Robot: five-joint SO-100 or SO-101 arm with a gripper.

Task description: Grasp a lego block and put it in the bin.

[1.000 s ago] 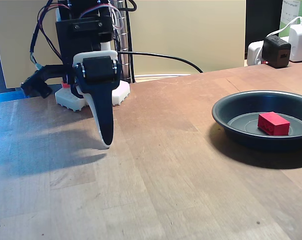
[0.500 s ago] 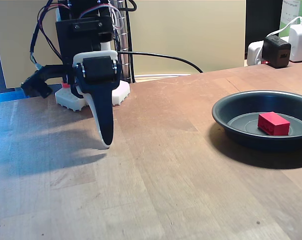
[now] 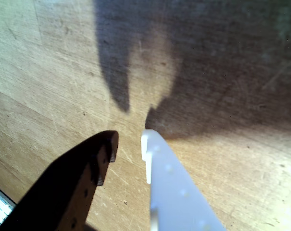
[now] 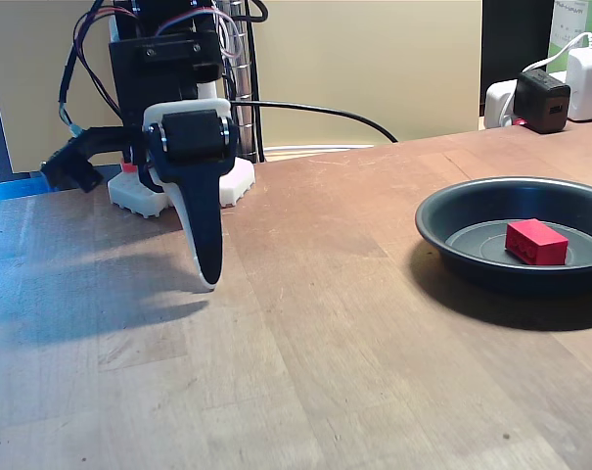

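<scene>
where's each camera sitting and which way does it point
Wrist view: rides on the arm, looking down past the end effector at bare wooden table; its black finger and white finger show, slightly apart, holding nothing.
Fixed view: raised above the table, angled down towards the arm's white base, with the end effector pointing down at left and the bin holding the lego block at right.
Shared: end effector and table.

Wood-plank bench (image 4: 354, 323), reddish-brown, grain and seams visible. Pale yellow wall (image 4: 374, 59) behind it. Black power adapter (image 4: 542, 100) and white chargers (image 4: 589, 83) sat at far right edge. Black cable (image 4: 325, 110) trailed across the back. Bluish light fell at left; hard shadows on the wood.
</scene>
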